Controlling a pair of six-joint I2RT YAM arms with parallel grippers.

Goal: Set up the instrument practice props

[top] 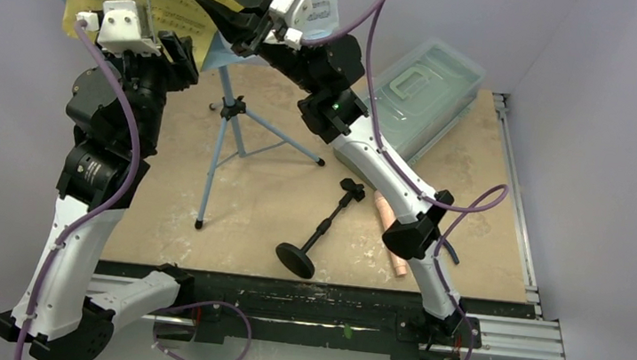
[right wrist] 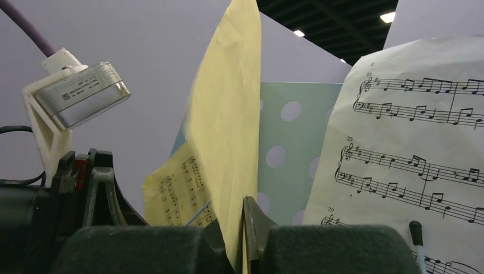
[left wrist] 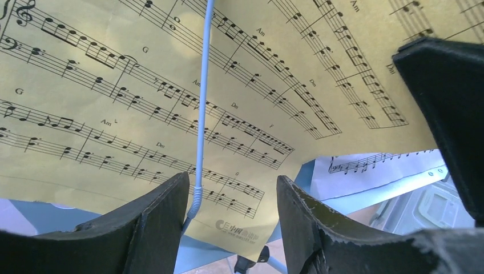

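Right gripper [right wrist: 237, 228] pinches the edge of the yellow paper music sheet [right wrist: 228, 114]; left gripper [left wrist: 231, 191], spread, faces that sheet's printed side.

My left gripper [left wrist: 228, 191] has its two black fingers [left wrist: 154, 222] spread apart, with only the thin light blue retaining wire [left wrist: 204, 85] running down the yellow music sheet [left wrist: 103, 85] between them. A white music sheet [left wrist: 388, 168] pokes out past its lower right edge, just above the light blue stand ledge [left wrist: 354, 201].

Yellow sheet [left wrist: 114, 63] bears chords G, Am, Dm.
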